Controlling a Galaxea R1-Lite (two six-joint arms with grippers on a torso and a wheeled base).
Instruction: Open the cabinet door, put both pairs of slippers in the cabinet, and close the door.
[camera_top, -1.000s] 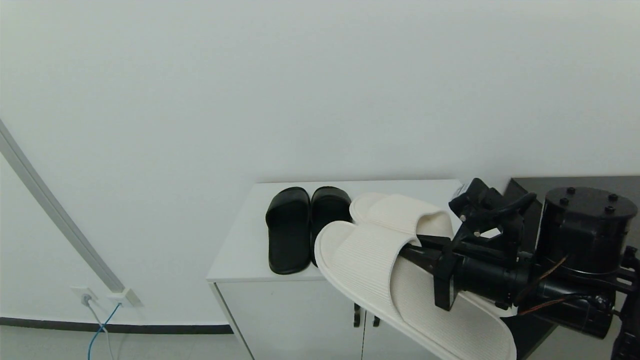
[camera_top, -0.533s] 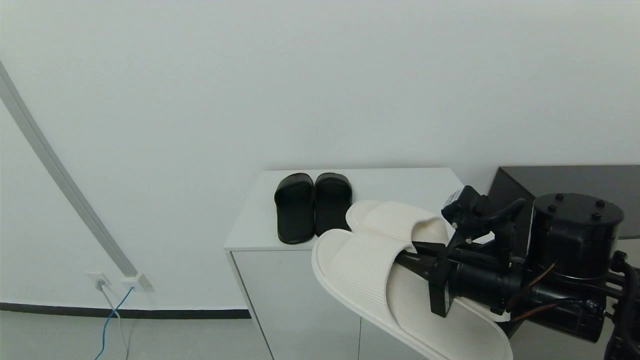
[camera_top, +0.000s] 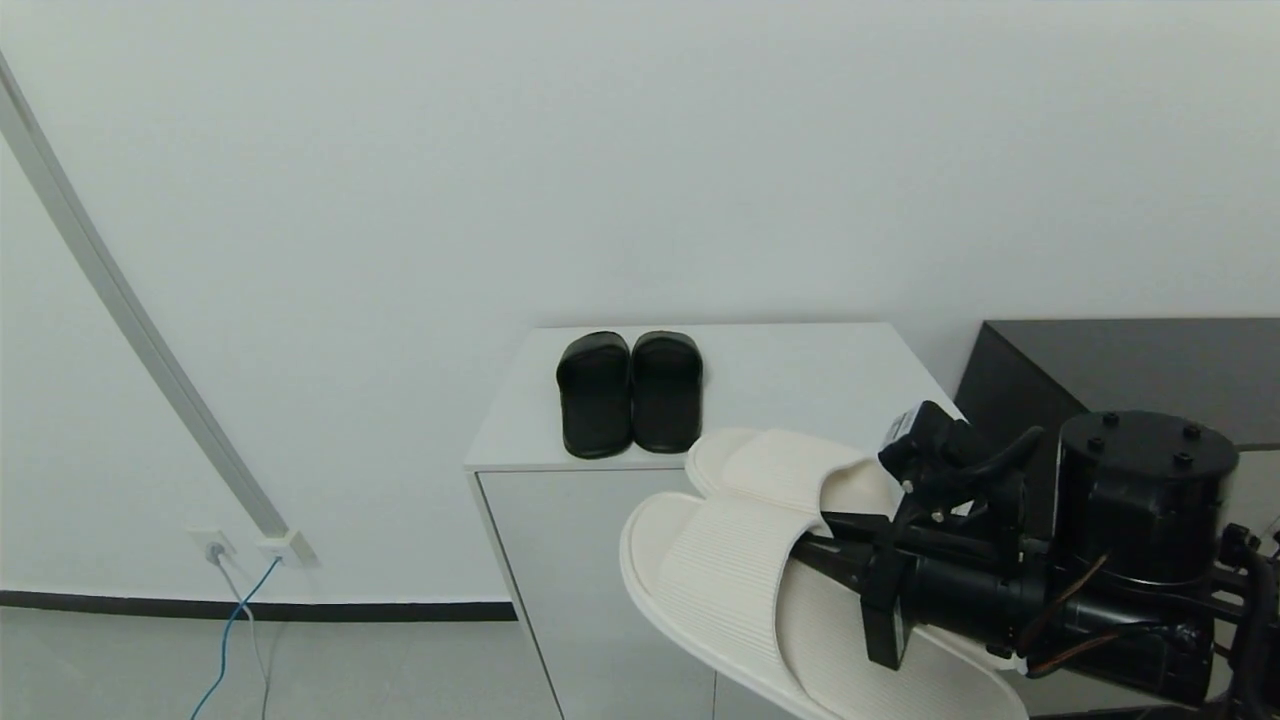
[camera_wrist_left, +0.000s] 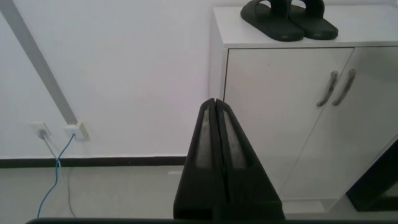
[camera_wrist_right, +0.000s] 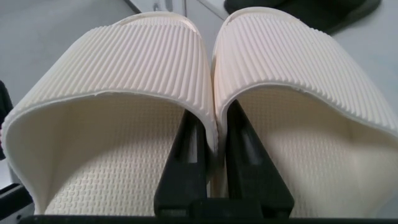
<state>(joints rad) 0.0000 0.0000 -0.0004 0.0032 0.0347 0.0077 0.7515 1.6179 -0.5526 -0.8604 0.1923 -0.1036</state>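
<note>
A pair of black slippers (camera_top: 630, 392) lies side by side on top of the white cabinet (camera_top: 800, 370), toes toward the wall. Both cabinet doors (camera_wrist_left: 280, 112) are closed, their two handles (camera_wrist_left: 336, 87) meeting in the middle. My right gripper (camera_top: 815, 530) hangs in front of the cabinet at the right, shut on the pair of white ribbed slippers (camera_top: 740, 560). Its fingers (camera_wrist_right: 186, 162) reach inside both slippers and pinch their touching inner walls (camera_wrist_right: 211, 93). My left gripper (camera_wrist_left: 215, 102) is shut with nothing in it, low and left of the doors.
A dark table (camera_top: 1130, 360) stands right beside the cabinet. On the wall at the left runs a slanted grey conduit (camera_top: 130, 310), ending at sockets with a blue cable (camera_top: 230, 630) near the floor. Open grey floor lies before the cabinet.
The whole picture has shifted: the camera has drawn back, so the cabinet looks smaller and farther. The white slippers stay in my right gripper, now off the cabinet top and before its front.
</note>
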